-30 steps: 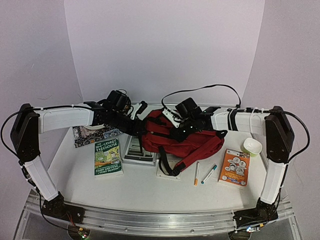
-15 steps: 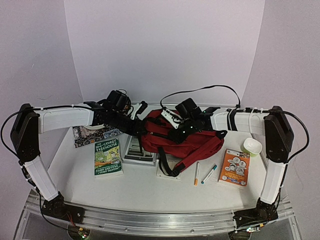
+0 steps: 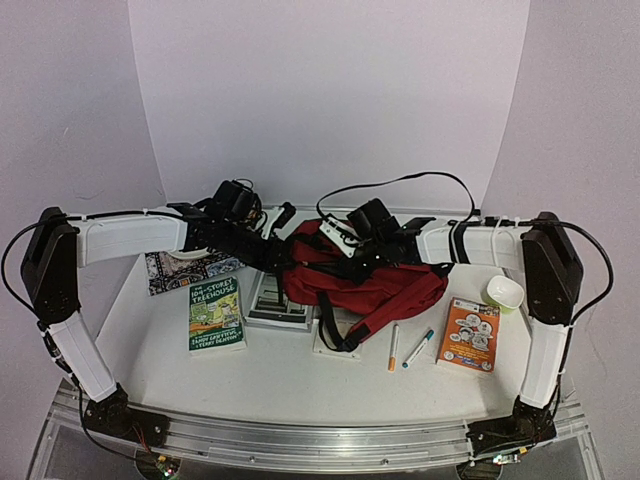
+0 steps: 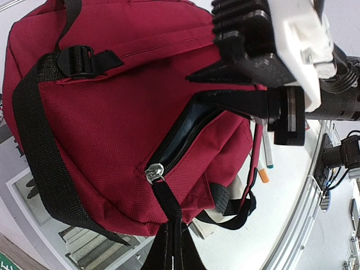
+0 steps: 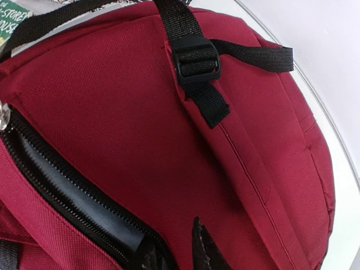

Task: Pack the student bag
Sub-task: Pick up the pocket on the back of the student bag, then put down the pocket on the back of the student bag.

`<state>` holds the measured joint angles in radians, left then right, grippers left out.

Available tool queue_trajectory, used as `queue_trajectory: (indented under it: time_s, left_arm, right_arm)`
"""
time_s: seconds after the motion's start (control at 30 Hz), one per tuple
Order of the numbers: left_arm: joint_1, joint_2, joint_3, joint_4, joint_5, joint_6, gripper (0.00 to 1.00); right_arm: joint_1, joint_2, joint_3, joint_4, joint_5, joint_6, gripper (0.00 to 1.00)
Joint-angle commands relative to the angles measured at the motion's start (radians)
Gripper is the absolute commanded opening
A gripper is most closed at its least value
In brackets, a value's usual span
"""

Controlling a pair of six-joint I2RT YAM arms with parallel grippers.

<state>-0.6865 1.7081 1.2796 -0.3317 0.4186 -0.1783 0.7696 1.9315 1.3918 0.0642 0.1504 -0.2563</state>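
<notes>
The bag (image 3: pixel 375 285) lies at the middle of the table (image 3: pixel 280 370), zip partly open. The right gripper (image 4: pixel 194 90) pinches the fabric edge of the opening (one finger inside, one outside). The left gripper (image 3: pixel 273 256) sits at the bag's left end; whether it is spread or closed cannot be told.

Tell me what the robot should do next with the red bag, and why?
Probably pull the zipper pull further along the student bag: the zip is only partly open, the right gripper has a finger in the gap, and the green book lies outside.
</notes>
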Motion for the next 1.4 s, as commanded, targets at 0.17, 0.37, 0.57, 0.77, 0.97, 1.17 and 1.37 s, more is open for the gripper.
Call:
queue_trajectory:
  time_s: [0.17,0.37,0.57,0.77,0.97,1.17,1.37]
  left_arm:
    - [0.002,-0.065,-0.005,0.024,-0.009,-0.013,0.00]
    - [0.002,-0.041,-0.003,0.025,-0.061,-0.062,0.00]
    - [0.002,-0.025,-0.008,0.024,-0.060,-0.096,0.02]
    - [0.002,-0.086,-0.021,0.031,-0.085,-0.099,0.26]
    - [-0.014,-0.182,-0.125,0.065,-0.087,-0.110,0.54]
    - [-0.095,-0.251,-0.269,0.115,-0.123,-0.078,0.64]
    - [-0.206,-0.258,-0.344,0.189,-0.183,-0.005,0.70]
  right_arm:
    - [0.037,-0.104,-0.039,0.069,0.104,-0.067,0.00]
    - [0.110,-0.200,-0.143,0.265,0.327,-0.188,0.00]
    - [0.126,-0.247,-0.196,0.389,0.382,-0.233,0.00]
    - [0.124,-0.196,-0.148,0.315,0.402,-0.216,0.00]
    - [0.103,-0.132,-0.105,0.315,0.514,-0.206,0.00]
    - [0.075,-0.087,-0.062,0.313,0.519,-0.182,0.00]
    - [0.061,-0.050,-0.038,0.266,0.465,-0.111,0.00]
